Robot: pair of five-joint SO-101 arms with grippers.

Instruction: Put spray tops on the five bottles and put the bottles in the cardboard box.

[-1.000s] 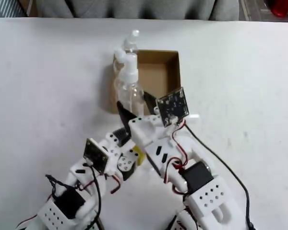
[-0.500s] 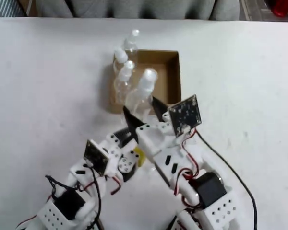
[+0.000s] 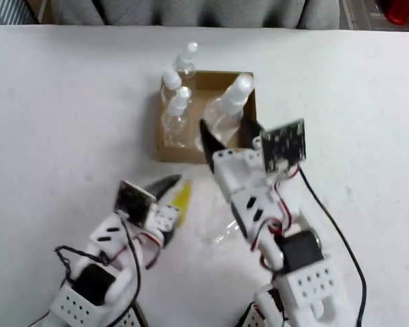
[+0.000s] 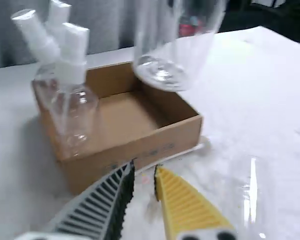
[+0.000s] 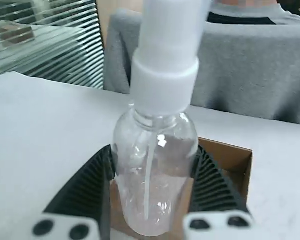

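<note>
**Right arm has swung its capped bottle out over the box**

Since a second ago the right arm has stretched away from the near edge. It has carried its bottle (image 3: pixel 226 112) from the near-left corner of the cardboard box (image 3: pixel 169 151) to a spot above the box's right half. The left arm has shifted a little toward the far left at the same time.

The right claw (image 3: pixel 228 129) is clenched around the bottle's clear body, one black finger on either side. A white spray top is fitted on the bottle, which tilts toward the far right. Seen from the left wrist, its base hangs above the box floor and has not been set down.

The left claw (image 3: pixel 177 187) hovers over the table (image 3: pixel 68 102) just near of the box. Its black and yellow fingers are barely parted, and nothing is between them.

Three bottles with white spray tops (image 3: pixel 176 112) stand bunched along the box's left side. One more clear bottle (image 3: pixel 221 231) lies on the table between the two arms, and I cannot tell whether it has a top.

By my reckoning the task is well past halfway. Three bottles look packed and the fourth is capped and ready to be lowered in. The fifth, lying on the table, has yet to be dealt with.
</note>
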